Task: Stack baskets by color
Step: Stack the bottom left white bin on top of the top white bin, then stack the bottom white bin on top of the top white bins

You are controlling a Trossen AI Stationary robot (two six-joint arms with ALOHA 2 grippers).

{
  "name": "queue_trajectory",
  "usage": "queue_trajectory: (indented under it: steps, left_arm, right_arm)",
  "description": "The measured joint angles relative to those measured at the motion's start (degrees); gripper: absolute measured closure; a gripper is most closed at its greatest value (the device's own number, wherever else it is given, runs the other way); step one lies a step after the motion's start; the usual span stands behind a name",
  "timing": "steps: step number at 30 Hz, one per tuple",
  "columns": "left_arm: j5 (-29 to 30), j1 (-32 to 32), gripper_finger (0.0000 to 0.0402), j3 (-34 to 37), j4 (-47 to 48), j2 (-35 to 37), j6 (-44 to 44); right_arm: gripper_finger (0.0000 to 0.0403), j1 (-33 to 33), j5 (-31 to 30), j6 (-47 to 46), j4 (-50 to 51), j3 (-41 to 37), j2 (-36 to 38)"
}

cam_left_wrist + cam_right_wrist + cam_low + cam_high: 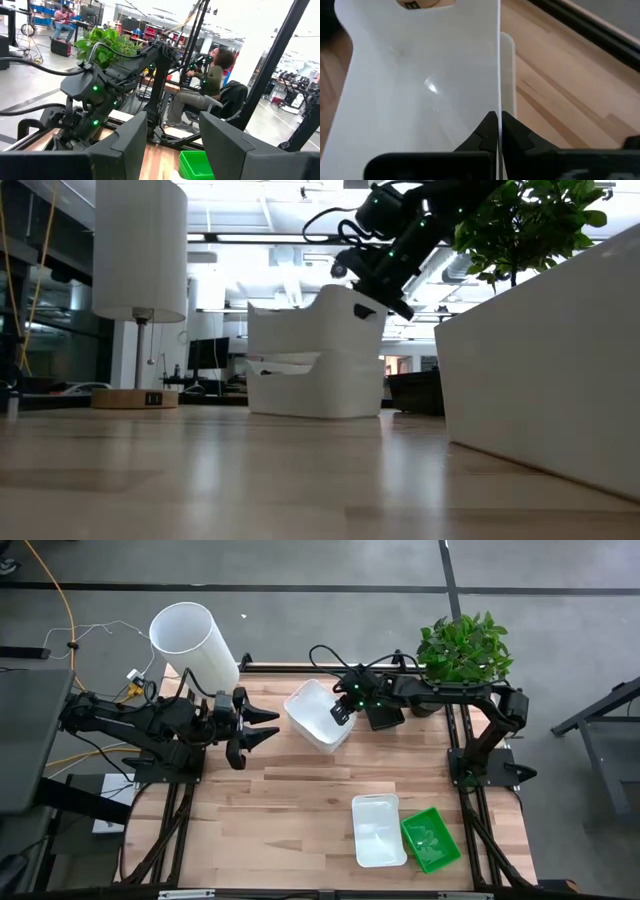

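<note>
At the table's far middle my right gripper [342, 712] is shut on a white basket [312, 710]. That basket [310, 320] sits tilted over a second white basket [315, 385], which stands on the table. Another white basket [378, 830] and a bright green basket [432, 838] lie side by side on the table near the front right. My left gripper [255, 730] hangs open above the table's left part, pointing level toward the right, with nothing between its fingers. My right gripper pinches the upper white basket's thin side wall at its rim [498, 100], one finger [487, 131] inside the basket and one [514, 134] outside. The fingers slant down from the table's right. The basket is tilted, its lower part at the second basket's rim [508, 60].
A tall white cylinder [195, 640] stands at the far left and a potted green plant [463, 645] at the far right. Bare wood lies in the table's middle and front left. A person sits beyond the table in the left wrist view.
</note>
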State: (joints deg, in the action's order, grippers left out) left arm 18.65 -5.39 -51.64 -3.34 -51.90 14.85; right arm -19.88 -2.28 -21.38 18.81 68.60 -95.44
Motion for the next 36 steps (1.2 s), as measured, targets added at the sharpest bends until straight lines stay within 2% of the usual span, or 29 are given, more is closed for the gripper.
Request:
queue_trajectory:
  steps: [7, 24, 28, 32, 36]
  left_arm:
    - [0.00, 0.00, 0.0232, 0.00, 0.00, 0.00, 0.00]
    - [0.00, 0.00, 0.0232, 0.00, 0.02, 0.00, 0.00]
    - [0.00, 0.00, 0.0232, 0.00, 0.02, 0.00, 0.00]
    - [0.00, 0.00, 0.0232, 0.00, 0.05, 0.00, -0.02]
    - [0.00, 0.00, 0.0232, 0.00, 0.05, 0.00, -0.02]
  right_arm:
    - [0.0403, 0.00, -2.17, -0.03, 2.80, 0.00, 0.02]
    - [0.0394, 0.00, -1.16, -2.15, 2.95, 0.00, 0.02]
    - [0.0342, -0.02, 1.49, -2.14, 2.87, 0.00, 0.06]
    - [0.0259, 0.00, 2.27, -0.48, 3.36, 0.00, 1.61]
    - [0.0183, 0.02, 4.64, 0.31, 6.55, 0.00, 6.18]
